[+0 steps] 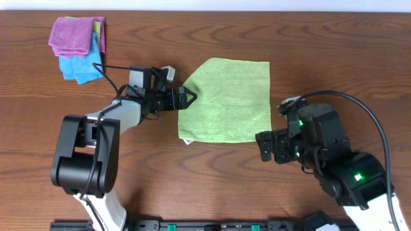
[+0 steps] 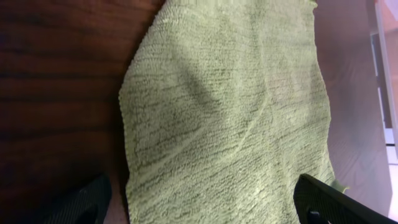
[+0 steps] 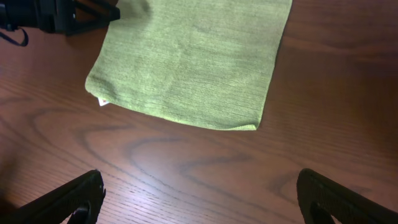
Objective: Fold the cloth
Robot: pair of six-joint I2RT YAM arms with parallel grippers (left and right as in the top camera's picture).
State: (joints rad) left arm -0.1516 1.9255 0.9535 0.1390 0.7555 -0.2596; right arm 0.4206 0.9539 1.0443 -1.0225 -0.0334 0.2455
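Note:
The light yellow-green cloth [image 1: 228, 102] lies flat on the wooden table [image 1: 212, 186], with its small white tag [image 1: 187, 141] at the near left corner. My left gripper [image 1: 186, 97] is open at the cloth's left edge. In the left wrist view the cloth [image 2: 224, 106] fills the space between the open fingers [image 2: 205, 211]. My right gripper [image 1: 264, 146] is open and empty over bare wood, just off the cloth's near right corner. The right wrist view shows the cloth [image 3: 193, 56], the tag [image 3: 102, 101] and the open right fingers [image 3: 199, 199] short of it.
A purple cloth [image 1: 74, 35] lies stacked on a bright blue cloth [image 1: 80, 64] at the far left corner of the table. A black cable [image 1: 112, 77] runs from the left arm near them. The left gripper [image 3: 93, 15] shows at the top left of the right wrist view.

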